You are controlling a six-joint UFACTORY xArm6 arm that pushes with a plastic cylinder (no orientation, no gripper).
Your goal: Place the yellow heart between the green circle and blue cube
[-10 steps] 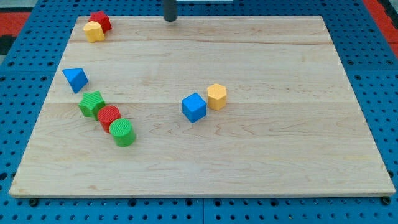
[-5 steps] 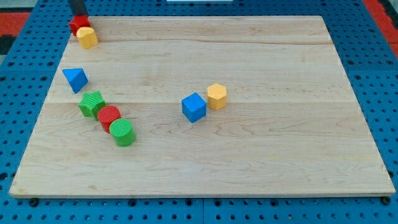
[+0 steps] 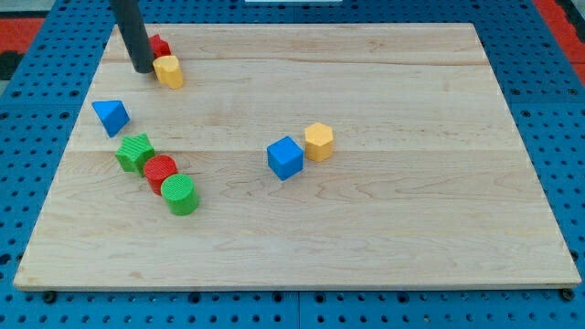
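My tip (image 3: 143, 68) sits just left of the yellow heart (image 3: 168, 70); no jaws here, only a rod. The red block (image 3: 160, 46) touching the heart could get dragged along.

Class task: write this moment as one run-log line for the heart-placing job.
tip: touching yellow heart's left | heart: top left, beside red block | green circle, blue cube: apart, gap open | placement: not done

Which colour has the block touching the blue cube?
Yellow-orange; the hexagonal block beside the blue cube, camera view.
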